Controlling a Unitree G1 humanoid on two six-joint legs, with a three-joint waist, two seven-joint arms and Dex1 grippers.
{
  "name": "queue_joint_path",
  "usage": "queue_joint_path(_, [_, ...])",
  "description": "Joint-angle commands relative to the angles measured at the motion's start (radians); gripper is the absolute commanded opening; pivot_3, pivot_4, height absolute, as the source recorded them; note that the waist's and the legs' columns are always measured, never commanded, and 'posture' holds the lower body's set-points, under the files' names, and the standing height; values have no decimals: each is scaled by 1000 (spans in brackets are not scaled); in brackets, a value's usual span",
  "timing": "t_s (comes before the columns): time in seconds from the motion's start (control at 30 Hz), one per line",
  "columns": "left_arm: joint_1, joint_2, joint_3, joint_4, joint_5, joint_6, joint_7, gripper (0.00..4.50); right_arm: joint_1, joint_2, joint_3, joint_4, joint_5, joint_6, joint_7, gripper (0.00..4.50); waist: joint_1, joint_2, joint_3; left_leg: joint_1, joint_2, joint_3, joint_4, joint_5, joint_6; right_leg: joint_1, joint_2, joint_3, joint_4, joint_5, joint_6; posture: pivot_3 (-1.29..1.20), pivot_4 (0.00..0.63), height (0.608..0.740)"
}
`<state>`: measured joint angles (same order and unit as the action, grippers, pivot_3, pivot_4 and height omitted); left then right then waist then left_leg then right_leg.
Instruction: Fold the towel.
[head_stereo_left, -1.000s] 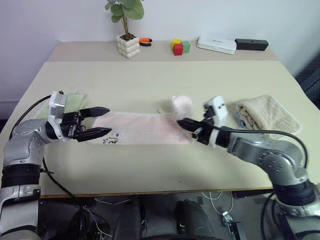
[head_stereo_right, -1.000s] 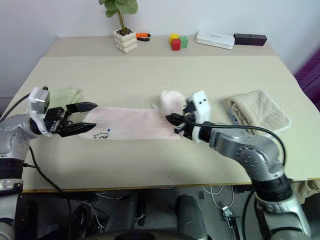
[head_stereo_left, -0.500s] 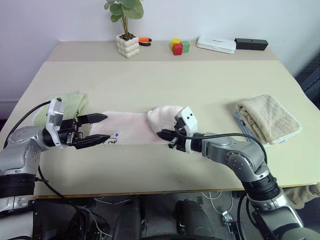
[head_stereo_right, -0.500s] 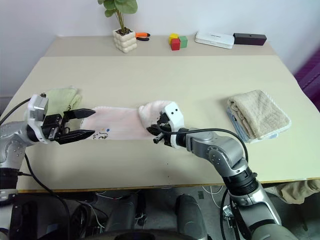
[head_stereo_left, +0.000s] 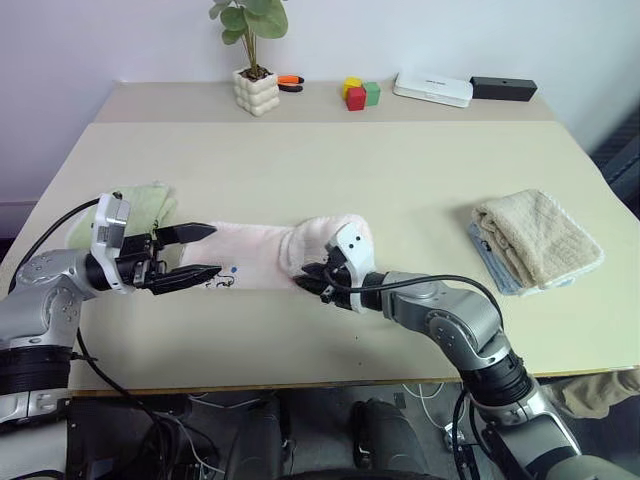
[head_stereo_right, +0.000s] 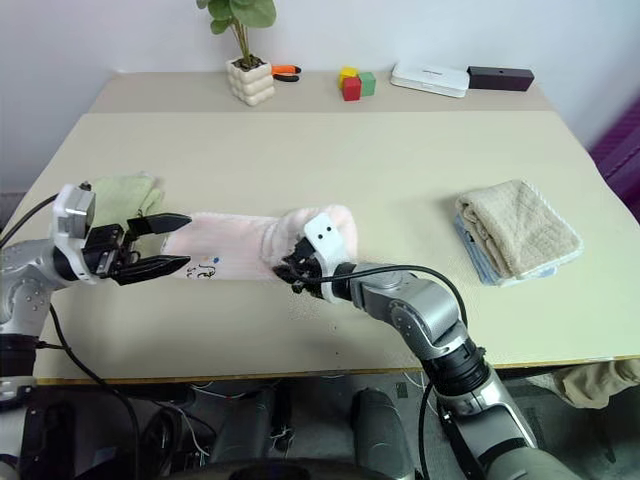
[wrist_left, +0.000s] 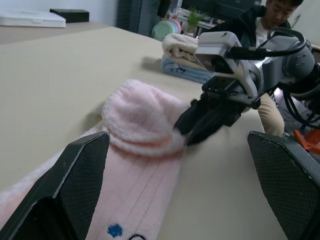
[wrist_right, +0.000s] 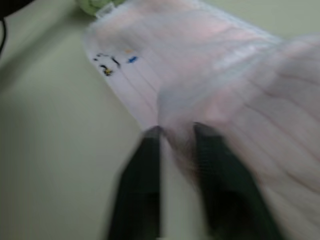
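The pale pink towel (head_stereo_left: 255, 250) lies lengthwise near the table's front edge, its small dark print (head_stereo_right: 207, 268) at the left end. Its right end is folded over leftward into a rounded hump (head_stereo_left: 335, 235). My right gripper (head_stereo_left: 306, 279) rests low at the front edge of that hump. In the right wrist view its fingers (wrist_right: 142, 170) stand apart with the towel's edge (wrist_right: 175, 125) between them. My left gripper (head_stereo_left: 213, 250) hovers open over the towel's left end, pointing right along it, with nothing between its wide-spread fingers (wrist_left: 75, 185).
A light green folded towel (head_stereo_left: 145, 205) lies just behind my left gripper. A beige folded towel (head_stereo_left: 535, 235) rests at the right. Along the back stand a potted plant (head_stereo_left: 257, 90), coloured blocks (head_stereo_left: 360, 93), a white box (head_stereo_left: 432, 88) and a black box (head_stereo_left: 503, 88). A person (wrist_left: 272, 15) sits by the table's front right corner.
My right gripper carried the towel's right end leftward over the rest, lowered it, and its fingers have parted. The left gripper stayed where it was.
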<state>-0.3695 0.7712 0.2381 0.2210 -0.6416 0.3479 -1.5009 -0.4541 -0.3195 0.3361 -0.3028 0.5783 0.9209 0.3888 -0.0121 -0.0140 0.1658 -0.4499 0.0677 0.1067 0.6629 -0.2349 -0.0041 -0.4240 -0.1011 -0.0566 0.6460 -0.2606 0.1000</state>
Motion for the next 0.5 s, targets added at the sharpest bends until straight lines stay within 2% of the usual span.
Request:
queue_joint_path(0.03, [-29, -9, -7, -17, -14, 11, -1, 4500, -13, -39, -16, -80, 20, 21, 73, 3234, 0, 0, 0, 0, 0, 0, 0, 0, 0, 0, 0, 0, 0, 0, 0, 0, 150, 735])
queue_joint_path(0.07, [-35, -14, -10, -17, -15, 13, 2, 4500, -18, -46, -43, -96, 55, 48, 94, 3851, 1, 0, 0, 0, 0, 0, 0, 0, 0, 0, 0, 0, 0, 0, 0, 0, 150, 735])
queue_joint_path(0.1, [-43, -21, -12, -14, -17, 18, 6, 4500, -32, -47, -85, -105, 91, 66, 107, 4284, 1, 0, 0, 0, 0, 0, 0, 0, 0, 0, 0, 0, 0, 0, 0, 0, 150, 735])
queue_joint_path(0.13, [-48, -25, -13, -11, -18, 21, 9, 4500, -42, -44, -114, -110, 116, 79, 113, 4466, 0, 0, 0, 0, 0, 0, 0, 0, 0, 0, 0, 0, 0, 0, 0, 0, 150, 735])
queue_joint_path(0.23, [-70, -55, -18, -16, -22, 30, 33, 4500, -84, -13, -254, -72, 192, 100, 86, 4466, 0, 0, 0, 0, 0, 0, 0, 0, 0, 0, 0, 0, 1, 0, 0, 0, 150, 735])
queue_joint_path(0.3, [-78, -75, -23, -21, -18, 26, 48, 4500, -96, -17, -293, -39, 168, 81, 67, 4466, 1, 0, 0, 0, 0, 0, 0, 0, 0, 0, 0, 0, 1, 0, 0, 0, 150, 735])
queue_joint_path(0.4, [-75, -98, -31, -30, -5, 7, 63, 4500, -93, -7, -352, 15, 130, 36, 25, 3639, 1, 0, 0, 0, 0, 0, 0, 0, 0, 1, 0, 0, 0, 0, 0, 0, 150, 735])
queue_joint_path(0.47, [-68, -99, -30, -39, -11, 17, 64, 4500, -93, 25, -366, 43, 112, -1, -3, 2737, -1, 0, 0, 0, 0, 0, 0, 0, 0, 0, 0, 0, 1, 0, 0, 0, 150, 735])
queue_joint_path(0.5, [-65, -98, -29, -41, -14, 22, 64, 4500, -91, 39, -355, 63, 77, -38, -21, 2121, -2, 0, 0, 0, 0, 0, 0, 0, 0, 0, 0, 0, 1, 0, 0, 0, 150, 735])
